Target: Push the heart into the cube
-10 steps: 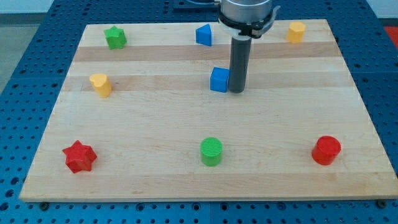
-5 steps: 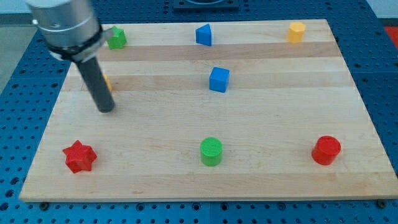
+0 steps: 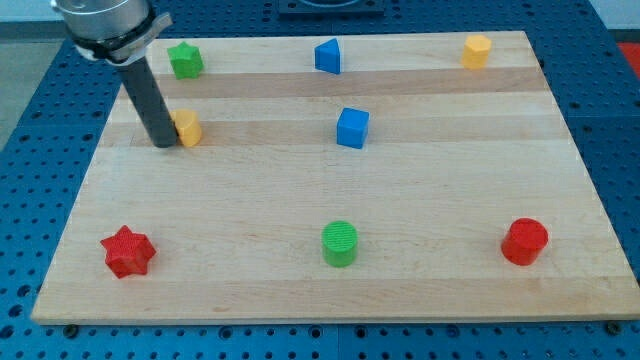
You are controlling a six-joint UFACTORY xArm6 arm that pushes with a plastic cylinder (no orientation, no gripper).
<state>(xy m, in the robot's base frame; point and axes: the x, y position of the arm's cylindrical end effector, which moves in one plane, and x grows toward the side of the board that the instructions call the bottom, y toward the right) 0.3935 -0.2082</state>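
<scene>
The yellow heart (image 3: pixel 187 128) is seen on the tabletop (image 3: pixel 300 220), in the upper part of the view's left half, on a level with the blue cube (image 3: pixel 352 128), which stands well apart to the view's right, near the middle of the board. My tip (image 3: pixel 161 143) is placed against the left side of the yellow heart, touching it or just beside it; the exact contact cannot be made out. The dark rod rises from the tip toward the view's top left, where the metal collar of the arm is partly cut off by the frame. No fingers are carried by this arm, so no grasp is shown; the heart lies free on the wood.

Above the heart, near the top left corner, a green star (image 3: pixel 185 60) is seen. A blue block of triangular form (image 3: pixel 328 56) sits at the top edge, above the cube. A yellow hexagonal block (image 3: pixel 477 50) occupies the top right corner. Along the view's bottom, a red star (image 3: pixel 127 251) lies at the left, a green cylinder (image 3: pixel 340 243) in the middle, and a red cylinder (image 3: pixel 524 241) at the right. The tabletop is bordered by a blue perforated surface (image 3: pixel 40 150).
</scene>
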